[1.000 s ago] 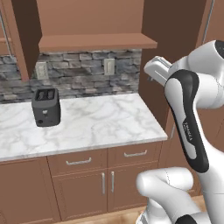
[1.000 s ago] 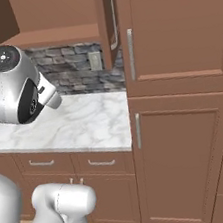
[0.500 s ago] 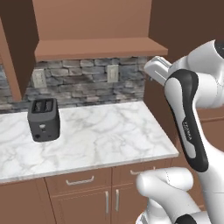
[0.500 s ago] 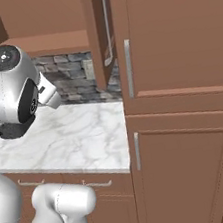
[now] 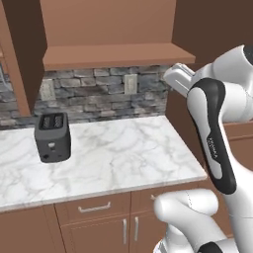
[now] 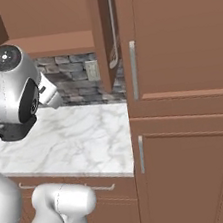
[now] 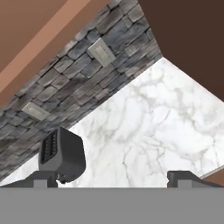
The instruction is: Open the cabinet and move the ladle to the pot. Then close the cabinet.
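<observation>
The arm is folding high above the marble bench (image 5: 123,148), its gripper (image 7: 111,177) spread wide and grasping nothing, looking down at a dark toaster (image 7: 63,154). The right base view is showing the cabinet (image 6: 104,33) door standing ajar beside tall cupboard doors (image 6: 175,48).

A white marble counter (image 5: 113,158) is lying in front of me, veined in grey. A grey stone backsplash (image 5: 99,96) is running behind it, carrying two pale wall outlets (image 5: 130,84). A dark toaster (image 5: 52,137) is standing on the counter near that wall. Low brown drawers (image 5: 94,209) with short silver handles are sitting under the counter edge. A tall brown pantry unit (image 6: 186,122) is standing at the counter's right end.
</observation>
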